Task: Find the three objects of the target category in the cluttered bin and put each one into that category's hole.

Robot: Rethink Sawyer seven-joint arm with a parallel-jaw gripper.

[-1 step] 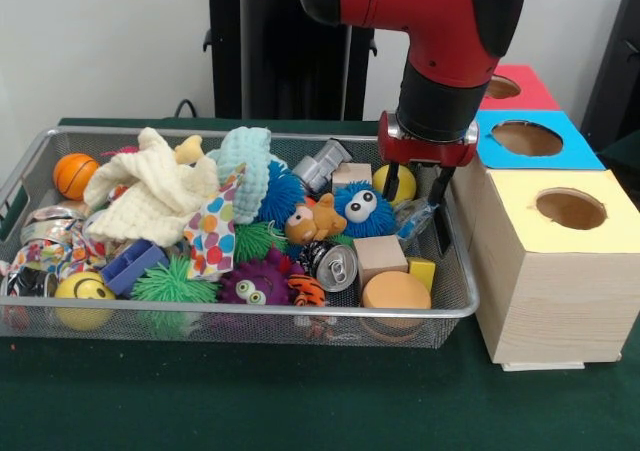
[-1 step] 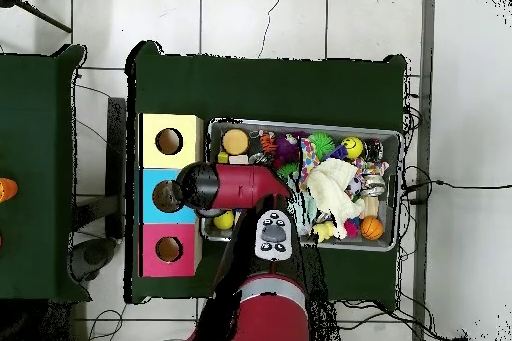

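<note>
Bin (image 1: 455, 306) sits crammed with toys beside the three boxes, whose holes show nothing inside. My gripper (image 1: 415, 203) hangs empty, fingers spread, at its box-side end over a clear plastic packet; sorting looks barely begun.

Red arm (image 2: 235, 185) over cluttered bin (image 2: 392, 139)

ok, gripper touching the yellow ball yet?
Cannot tell. In the front view the open gripper hangs beside the yellow ball, one fingertip overlapping it; the overhead view has the arm covering that spot.
</note>
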